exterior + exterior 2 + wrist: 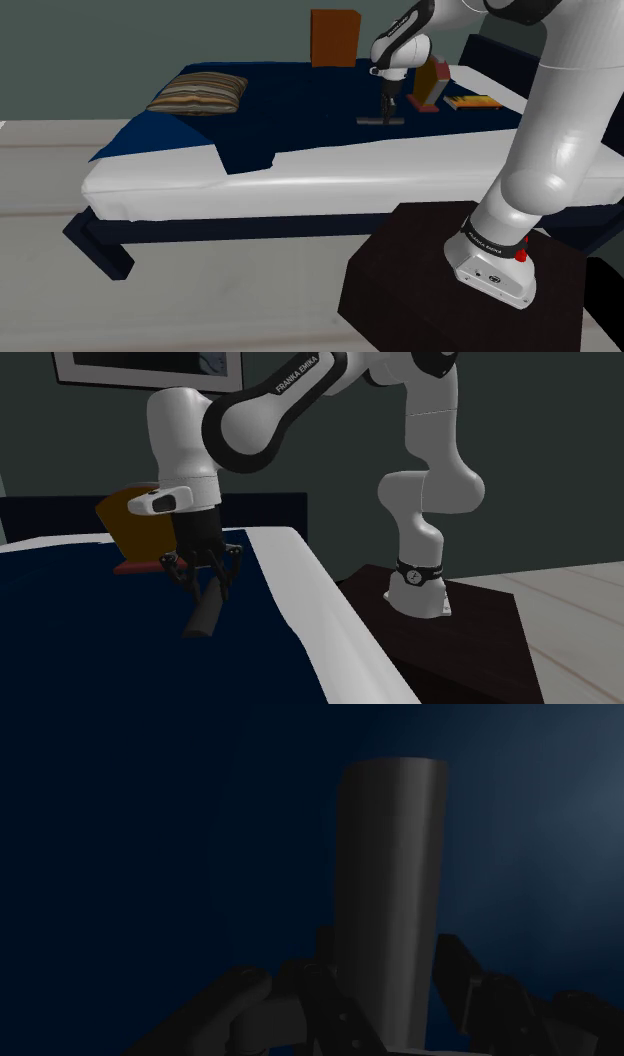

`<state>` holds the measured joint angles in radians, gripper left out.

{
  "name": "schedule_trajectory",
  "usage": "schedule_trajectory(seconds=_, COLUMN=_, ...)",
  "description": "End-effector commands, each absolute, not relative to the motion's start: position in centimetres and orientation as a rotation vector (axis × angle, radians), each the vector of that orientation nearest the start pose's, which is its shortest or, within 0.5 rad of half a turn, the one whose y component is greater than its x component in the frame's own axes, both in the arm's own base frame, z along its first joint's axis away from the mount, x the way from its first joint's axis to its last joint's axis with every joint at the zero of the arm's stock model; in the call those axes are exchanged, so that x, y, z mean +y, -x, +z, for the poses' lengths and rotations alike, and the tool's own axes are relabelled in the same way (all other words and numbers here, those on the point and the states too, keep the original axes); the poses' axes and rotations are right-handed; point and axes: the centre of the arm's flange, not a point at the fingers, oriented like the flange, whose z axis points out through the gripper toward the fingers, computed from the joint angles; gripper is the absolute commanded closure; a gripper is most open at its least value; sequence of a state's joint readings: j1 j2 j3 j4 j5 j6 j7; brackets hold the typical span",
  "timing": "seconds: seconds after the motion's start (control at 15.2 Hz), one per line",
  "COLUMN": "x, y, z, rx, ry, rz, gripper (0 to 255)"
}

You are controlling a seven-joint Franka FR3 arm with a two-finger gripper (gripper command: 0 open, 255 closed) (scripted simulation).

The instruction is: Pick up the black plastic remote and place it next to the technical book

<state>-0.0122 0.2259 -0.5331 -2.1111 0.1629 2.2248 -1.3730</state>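
The dark grey remote (380,120) is on the navy blanket (290,110) of the bed, seen as a long bar (204,614) in the second exterior view. My black gripper (387,108) points down at it, and its fingers (322,966) clasp the remote's (390,894) sides near one end. I cannot tell whether the remote rests on the blanket or hangs just above it. Just beyond the gripper toward the shoulder view's right, a brown book (432,78) stands upright on a red one (422,104). A yellow book (472,102) lies flat further right.
A striped pillow (198,93) lies at the bed's far left corner in the shoulder view. An orange-brown box (335,38) stands on the far edge of the bed. The white sheet (400,165) runs along the near edge, and my dark stand (450,290) is close to it.
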Motion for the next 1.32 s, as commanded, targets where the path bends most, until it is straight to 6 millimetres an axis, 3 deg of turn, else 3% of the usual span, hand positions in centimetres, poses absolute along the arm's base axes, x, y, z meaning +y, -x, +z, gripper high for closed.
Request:
schedule_trajectory(seconds=0.0, x=-28.2, y=-48.4, z=31.5, rx=-1.097, ry=2.866, rz=0.059, gripper=255)
schedule_trajectory(seconds=0.46, x=-28.2, y=-48.5, z=31.5, rx=-1.097, ry=2.866, rz=0.059, gripper=255)
schedule_trajectory(seconds=1.25, x=-28.2, y=-48.5, z=37.8, rx=-1.097, ry=2.866, rz=0.059, gripper=255)
